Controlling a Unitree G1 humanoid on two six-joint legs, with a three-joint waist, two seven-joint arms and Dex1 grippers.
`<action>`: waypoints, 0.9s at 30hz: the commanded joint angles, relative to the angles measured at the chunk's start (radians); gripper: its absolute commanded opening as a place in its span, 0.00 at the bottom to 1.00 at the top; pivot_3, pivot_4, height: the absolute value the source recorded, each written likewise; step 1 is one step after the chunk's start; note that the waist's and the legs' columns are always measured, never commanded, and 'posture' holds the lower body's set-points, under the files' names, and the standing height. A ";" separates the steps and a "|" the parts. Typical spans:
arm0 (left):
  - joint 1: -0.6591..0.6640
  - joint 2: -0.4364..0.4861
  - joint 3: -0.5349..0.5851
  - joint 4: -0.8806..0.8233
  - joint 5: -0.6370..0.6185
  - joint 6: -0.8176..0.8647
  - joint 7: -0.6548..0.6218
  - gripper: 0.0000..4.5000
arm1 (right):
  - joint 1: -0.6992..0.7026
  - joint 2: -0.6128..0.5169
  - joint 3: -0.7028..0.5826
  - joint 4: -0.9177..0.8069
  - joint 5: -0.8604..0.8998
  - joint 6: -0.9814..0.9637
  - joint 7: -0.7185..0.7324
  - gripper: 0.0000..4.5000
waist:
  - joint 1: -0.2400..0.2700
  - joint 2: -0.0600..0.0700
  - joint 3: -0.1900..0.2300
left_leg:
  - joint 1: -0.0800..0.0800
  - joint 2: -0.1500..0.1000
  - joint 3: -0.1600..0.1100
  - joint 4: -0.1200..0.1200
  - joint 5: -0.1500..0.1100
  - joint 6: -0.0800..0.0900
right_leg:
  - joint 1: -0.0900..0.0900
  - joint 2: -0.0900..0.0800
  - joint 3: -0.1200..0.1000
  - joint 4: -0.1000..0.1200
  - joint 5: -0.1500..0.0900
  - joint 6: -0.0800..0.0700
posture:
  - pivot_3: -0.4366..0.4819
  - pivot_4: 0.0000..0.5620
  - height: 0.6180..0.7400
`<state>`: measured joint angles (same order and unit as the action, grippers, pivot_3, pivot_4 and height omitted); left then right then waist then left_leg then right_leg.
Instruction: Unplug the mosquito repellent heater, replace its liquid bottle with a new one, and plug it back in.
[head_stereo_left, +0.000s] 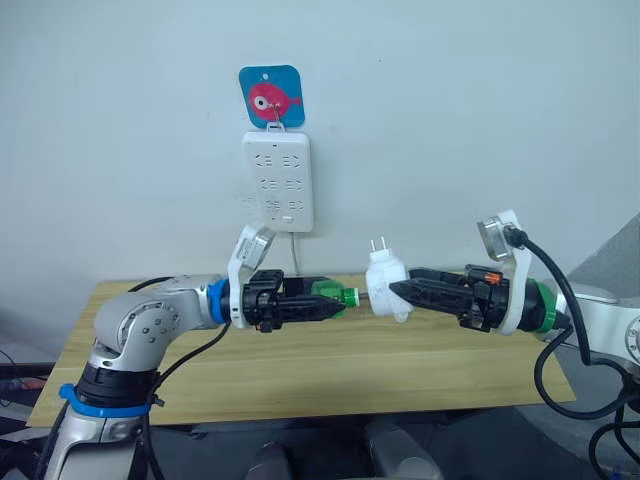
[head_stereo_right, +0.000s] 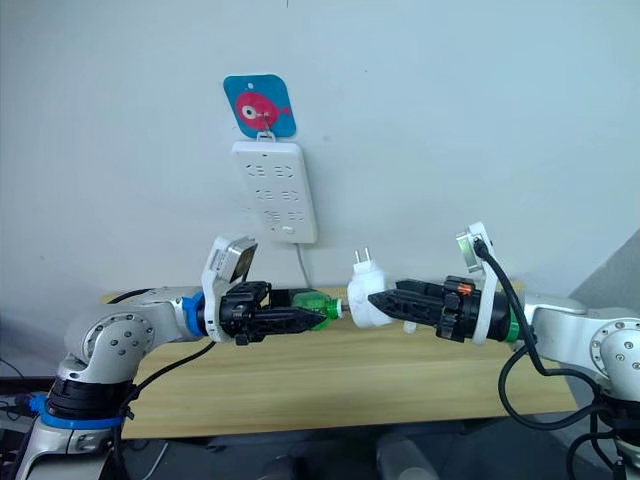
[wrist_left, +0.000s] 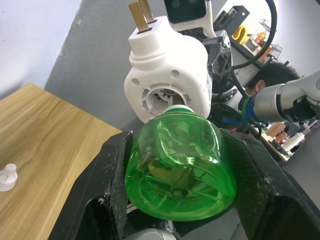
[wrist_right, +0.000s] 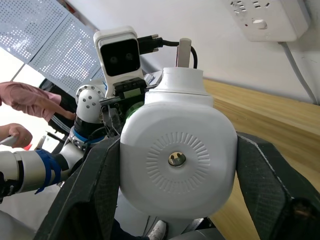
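The white mosquito repellent heater (head_stereo_left: 385, 285) is unplugged and held in the air above the wooden table (head_stereo_left: 300, 375), prongs pointing up. My right gripper (head_stereo_left: 397, 290) is shut on it from the right. A green liquid bottle (head_stereo_left: 335, 296) is held level by my left gripper (head_stereo_left: 335, 305), which is shut on its body. The bottle's neck meets the heater's round socket (wrist_left: 162, 100), as the left wrist view shows. The right wrist view looks at the heater's rounded back (wrist_right: 177, 160) between my fingers.
A tall white power strip (head_stereo_left: 278, 180) hangs on the wall under a blue fish hook plate (head_stereo_left: 271, 97), its cord dropping behind the table. A small white cap (wrist_left: 7, 177) lies on the tabletop. A person's hands (wrist_right: 27, 100) show beyond my left arm.
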<state>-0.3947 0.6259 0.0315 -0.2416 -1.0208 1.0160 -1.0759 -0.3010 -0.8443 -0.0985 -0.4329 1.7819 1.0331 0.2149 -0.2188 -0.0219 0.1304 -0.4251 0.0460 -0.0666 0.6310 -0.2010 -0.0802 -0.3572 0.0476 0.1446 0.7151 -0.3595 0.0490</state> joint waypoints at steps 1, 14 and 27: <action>-0.005 0.000 0.034 -0.009 -0.039 0.010 0.003 0.53 | -0.003 -0.002 -0.034 -0.001 0.025 -0.029 -0.003 0.66 | 0.000 0.000 0.000 | 0.000 0.000 0.000 0.000 0.000 0.000 | 0.000 0.000 0.000 0.000 0.000 0.000 | 0.25 0.09 0.95; -0.012 -0.040 0.034 0.000 -0.056 0.022 0.040 0.53 | 0.003 -0.002 -0.030 -0.012 0.054 -0.046 -0.023 0.66 | 0.000 0.000 0.000 | 0.000 0.000 0.000 0.000 0.000 0.000 | 0.000 0.000 0.000 0.000 0.000 0.000 | 0.24 0.10 0.95; -0.017 -0.020 0.040 0.013 -0.078 0.048 0.025 0.53 | 0.023 -0.019 -0.047 0.011 0.112 -0.046 -0.020 0.66 | 0.000 0.000 0.000 | 0.000 0.000 0.000 0.000 0.000 0.000 | 0.001 0.000 0.000 0.000 0.000 0.000 | 0.24 0.10 0.95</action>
<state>-0.3956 0.5969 0.0411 -0.2225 -1.0683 1.0631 -1.0381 -0.2777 -0.8526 -0.1081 -0.4168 1.8657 1.0090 0.1904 -0.2191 -0.0217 0.1302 -0.4248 0.0461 -0.0670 0.6313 -0.2010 -0.0802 -0.3567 0.0477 0.1443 0.7152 -0.3595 0.0490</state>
